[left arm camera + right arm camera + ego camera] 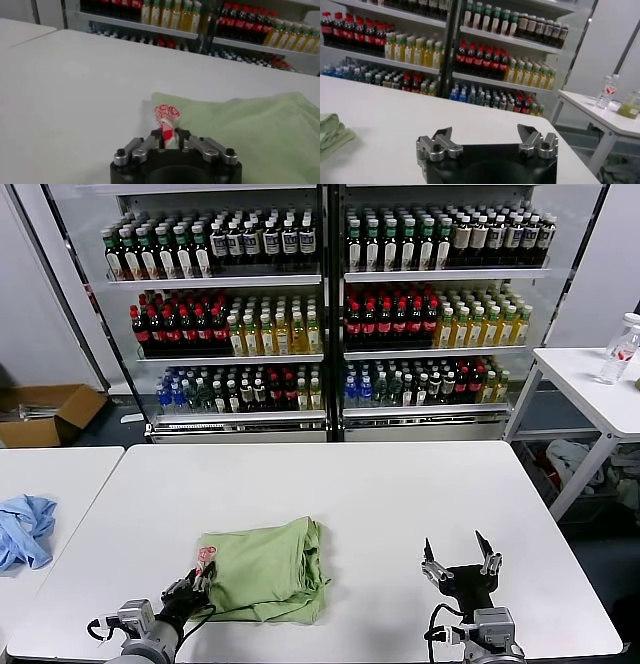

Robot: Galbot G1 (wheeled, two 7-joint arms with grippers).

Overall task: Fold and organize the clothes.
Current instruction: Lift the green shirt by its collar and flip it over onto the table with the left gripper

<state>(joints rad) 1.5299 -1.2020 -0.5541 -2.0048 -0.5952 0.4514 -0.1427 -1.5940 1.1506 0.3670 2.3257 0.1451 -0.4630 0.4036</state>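
Note:
The light green polo shirt (265,569) lies folded into a thick bundle on the white table (400,494), near its front edge. A bit of the red-and-white graphic (206,558) shows at its left edge. My left gripper (198,582) is shut on that edge; in the left wrist view the printed cloth (167,120) sticks up between the fingers of my left gripper (169,136). My right gripper (461,559) is open and empty above the table, to the right of the shirt; it also shows in the right wrist view (485,135), with the shirt's edge (331,127) far off.
A light blue cloth (25,529) lies on a second white table (60,469) at the left. A drinks cooler (320,314) full of bottles stands behind. Another table (590,389) with a bottle (620,349) is at the right. A cardboard box (45,414) sits on the floor.

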